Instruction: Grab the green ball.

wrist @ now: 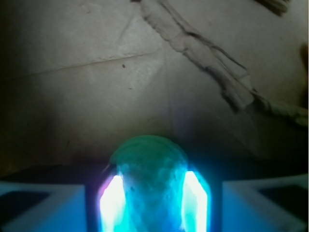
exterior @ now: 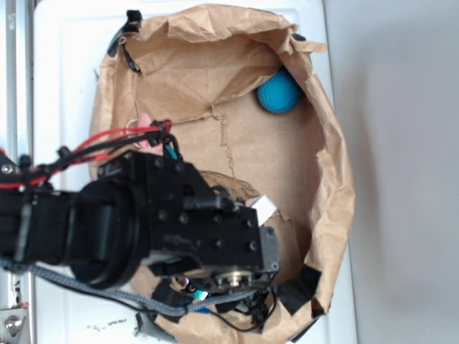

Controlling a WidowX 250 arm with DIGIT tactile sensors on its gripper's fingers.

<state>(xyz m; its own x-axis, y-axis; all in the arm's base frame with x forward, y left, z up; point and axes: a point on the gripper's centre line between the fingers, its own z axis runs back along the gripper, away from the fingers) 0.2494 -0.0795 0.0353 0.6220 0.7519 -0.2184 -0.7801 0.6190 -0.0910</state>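
The wrist view shows the green ball (wrist: 148, 179) sitting between the gripper (wrist: 149, 203) fingers, the two glowing pads (wrist: 112, 203) pressed against its sides, so the hand is closed around it. The grasp looks made; whether the ball is lifted off the brown paper (wrist: 120, 82) I cannot tell. From outside, the arm (exterior: 143, 222) hides the catch (only the blue ball (exterior: 278, 93) shows, well apart in the paper bag's (exterior: 337, 186) far corner).

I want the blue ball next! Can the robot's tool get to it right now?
Probably not right away. The tool looks shut on the green ball, so it's full. The blue ball sits uncovered in the far corner of the paper bag, so the path looks open otherwise.
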